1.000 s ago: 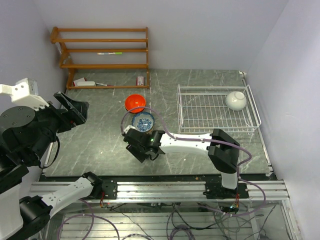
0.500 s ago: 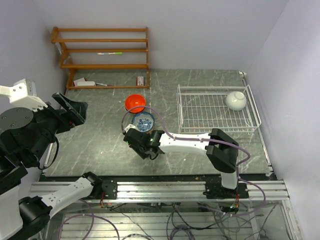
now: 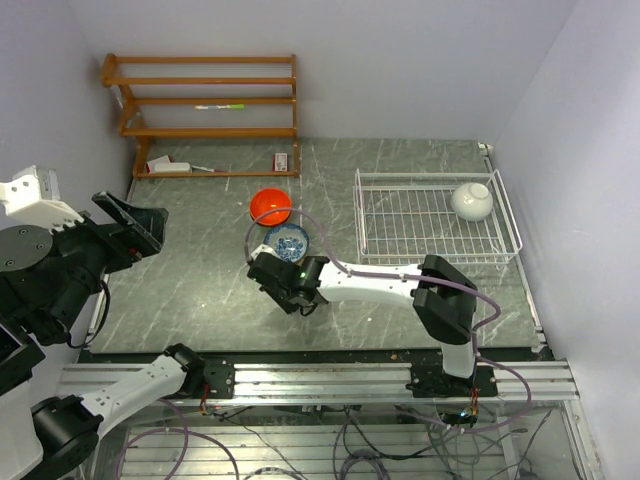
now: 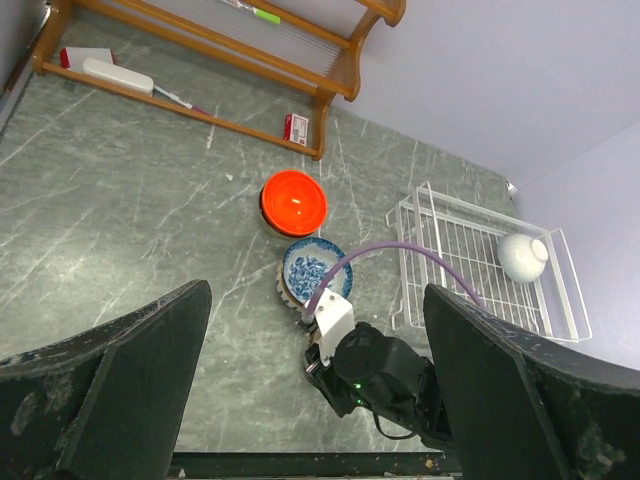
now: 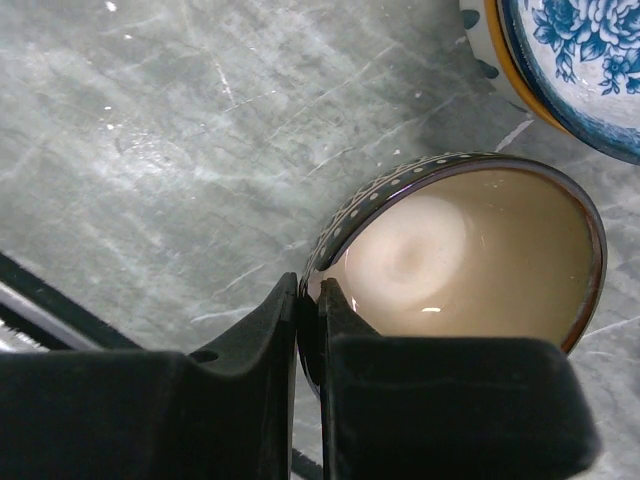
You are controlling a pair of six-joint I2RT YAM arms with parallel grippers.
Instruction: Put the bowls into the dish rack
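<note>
My right gripper (image 3: 285, 283) is shut on the rim of a dark brown-black bowl (image 5: 470, 260) with a tan inside, just in front of the blue-and-white bowl (image 3: 287, 242); the pinch shows in the right wrist view (image 5: 310, 292). The arm hides the dark bowl in the top view. The blue-and-white bowl (image 4: 312, 270) sits nested in another bowl. An orange-red bowl (image 3: 270, 206) lies behind it. A white bowl (image 3: 471, 201) rests in the far right corner of the white wire dish rack (image 3: 357, 220). My left gripper (image 3: 130, 225) is open and empty, high at the left.
A brown wooden shelf unit (image 3: 205, 110) stands at the back left with small items on its bottom board. The table's near edge and the metal rail (image 3: 320, 380) run in front of my arm bases. A purple cable (image 3: 300, 225) loops over the blue-and-white bowl.
My right gripper has closed while staying in about the same place. My left arm has drawn a little to the left.
</note>
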